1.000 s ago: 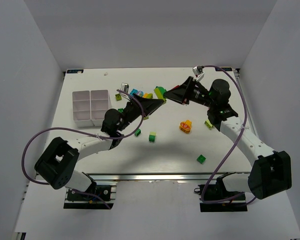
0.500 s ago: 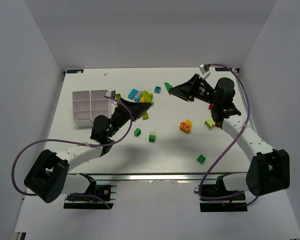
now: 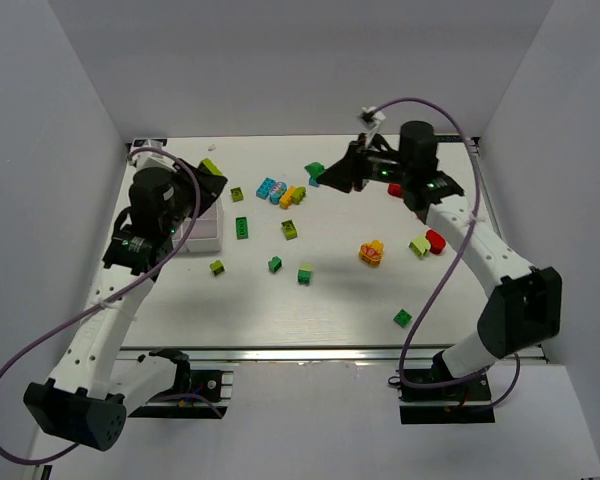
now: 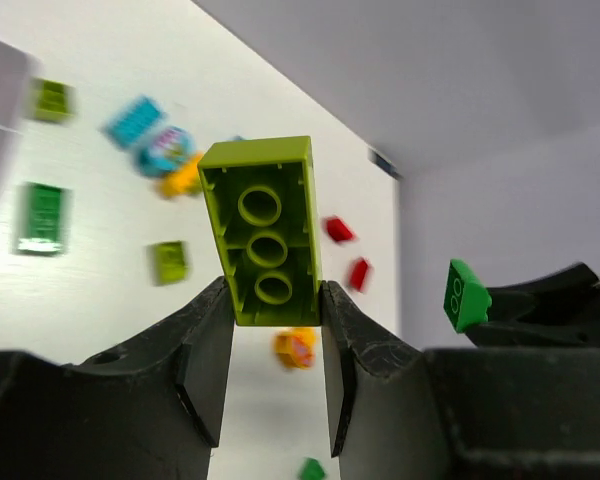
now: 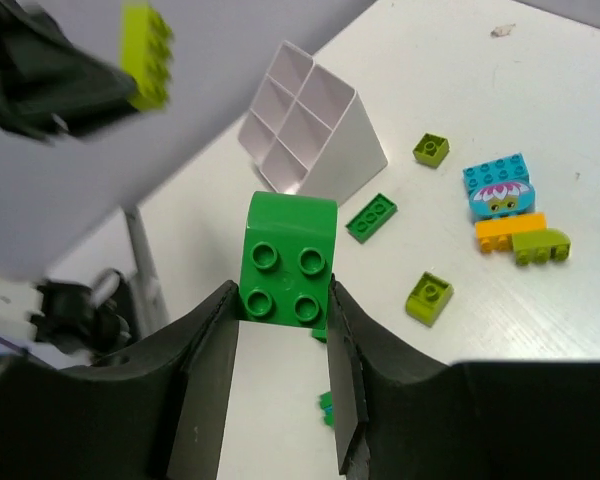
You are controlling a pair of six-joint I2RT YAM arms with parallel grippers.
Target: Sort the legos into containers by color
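Note:
My left gripper [image 4: 273, 292] is shut on a lime brick [image 4: 265, 228] and holds it in the air; from above, this gripper [image 3: 208, 176] hangs over the white divided tray [image 3: 204, 238], which the arm mostly hides. My right gripper [image 5: 282, 294] is shut on a dark green four-stud brick [image 5: 288, 258] and stands raised at the back middle [image 3: 323, 175]. The right wrist view shows the tray [image 5: 310, 135] in the upper middle, with the held lime brick [image 5: 147, 55] above it. Several loose legos lie on the table.
Loose on the table are a dark green flat brick [image 3: 242, 227], lime bricks [image 3: 291, 229] [image 3: 217, 267] [image 3: 306, 273], a cyan brick [image 3: 271, 187], an orange-red cluster [image 3: 371, 252], a green brick [image 3: 403, 318] and a red piece [image 3: 436, 240]. White walls enclose the table.
My left arm has swung left from the middle pile to over the tray, carrying the lime brick. The right gripper has shifted slightly left with its green brick.

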